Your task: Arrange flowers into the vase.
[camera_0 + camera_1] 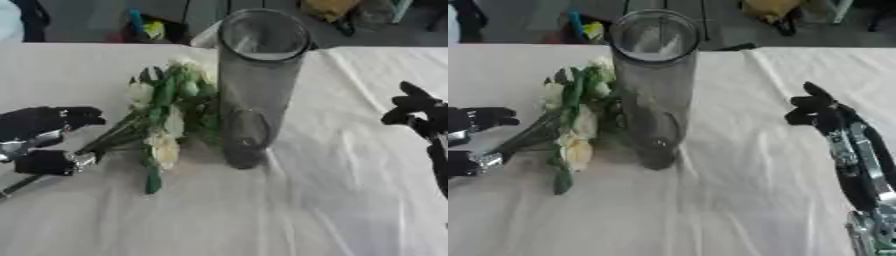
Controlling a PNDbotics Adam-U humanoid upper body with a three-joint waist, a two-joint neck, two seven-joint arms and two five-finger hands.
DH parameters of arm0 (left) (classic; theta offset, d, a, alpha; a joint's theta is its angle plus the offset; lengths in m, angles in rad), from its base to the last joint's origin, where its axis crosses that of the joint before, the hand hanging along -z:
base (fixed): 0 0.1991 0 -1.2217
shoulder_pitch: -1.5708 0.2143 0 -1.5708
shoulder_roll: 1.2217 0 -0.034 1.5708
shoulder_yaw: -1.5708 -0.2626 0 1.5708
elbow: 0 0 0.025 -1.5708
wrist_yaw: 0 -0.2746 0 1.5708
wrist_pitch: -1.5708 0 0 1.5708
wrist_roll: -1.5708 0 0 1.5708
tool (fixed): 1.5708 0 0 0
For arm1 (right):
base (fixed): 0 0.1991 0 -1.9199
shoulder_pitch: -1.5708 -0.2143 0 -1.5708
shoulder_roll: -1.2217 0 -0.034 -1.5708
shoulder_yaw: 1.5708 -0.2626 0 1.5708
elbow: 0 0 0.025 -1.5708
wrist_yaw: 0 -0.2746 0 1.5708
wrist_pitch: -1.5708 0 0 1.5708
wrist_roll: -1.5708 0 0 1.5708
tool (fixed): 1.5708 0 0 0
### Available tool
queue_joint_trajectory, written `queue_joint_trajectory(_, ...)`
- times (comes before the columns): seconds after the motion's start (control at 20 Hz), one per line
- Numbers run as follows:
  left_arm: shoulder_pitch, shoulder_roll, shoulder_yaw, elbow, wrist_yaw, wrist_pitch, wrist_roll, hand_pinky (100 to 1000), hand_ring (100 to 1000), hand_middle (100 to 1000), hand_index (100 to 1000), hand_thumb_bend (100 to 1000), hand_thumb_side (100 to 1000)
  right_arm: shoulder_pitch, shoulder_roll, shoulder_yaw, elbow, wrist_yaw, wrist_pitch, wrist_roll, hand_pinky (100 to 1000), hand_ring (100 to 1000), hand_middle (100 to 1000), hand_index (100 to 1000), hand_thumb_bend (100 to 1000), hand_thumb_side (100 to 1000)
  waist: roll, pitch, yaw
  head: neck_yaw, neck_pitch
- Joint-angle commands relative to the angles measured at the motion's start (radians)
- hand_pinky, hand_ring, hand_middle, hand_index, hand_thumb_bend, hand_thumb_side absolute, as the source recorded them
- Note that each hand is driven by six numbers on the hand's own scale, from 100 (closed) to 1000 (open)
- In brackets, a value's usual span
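A tall clear glass vase stands upright in the middle of the white-clothed table. Just left of it lies a bunch of white flowers with green leaves, heads near the vase, stems slanting down to the left. My left hand comes in from the left edge. It is open, its fingers above the stems and its thumb at the stems' lower part, with a wide gap between them. My right hand hovers open at the right, well apart from the vase, holding nothing.
The white cloth has creases running down from the vase. Beyond the table's far edge are dark clutter and a yellow object on the floor. Bare cloth lies in front of the vase and between the vase and my right hand.
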Motion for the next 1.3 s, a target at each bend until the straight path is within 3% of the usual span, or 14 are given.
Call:
queue_joint_trajectory(0.05,-0.016,0.014,0.007,0.003,-0.012,0.014,0.028,782,1000,1000,1000,275,1000,-0.005,-0.008,0.0,-0.02,-0.002,-0.002,0.004,692,1000,570,769,100,979,0.011,-0.022,-0.003,0.004,-0.01)
queue_joint_trajectory(0.25,-0.023,0.006,-0.002,0.041,-0.024,0.009,0.036,808,1000,1000,1000,319,1000,-0.005,-0.006,0.001,-0.02,-0.002,-0.002,0.008,692,1000,568,768,100,978,0.012,-0.02,-0.008,0.006,-0.012)
queue_joint_trajectory(1.0,-0.054,-0.029,-0.002,0.163,-0.113,-0.031,0.065,785,1000,1000,1000,277,1000,-0.006,-0.001,0.002,-0.02,-0.003,0.002,0.011,693,1000,563,766,100,980,0.012,-0.011,-0.013,0.013,-0.017)
queue_joint_trajectory(1.3,-0.057,-0.033,-0.012,0.167,-0.154,-0.038,0.109,726,876,958,1000,266,1000,-0.006,0.002,0.002,-0.02,-0.001,0.005,0.015,694,1000,562,765,100,981,0.01,-0.01,-0.009,0.016,-0.014)
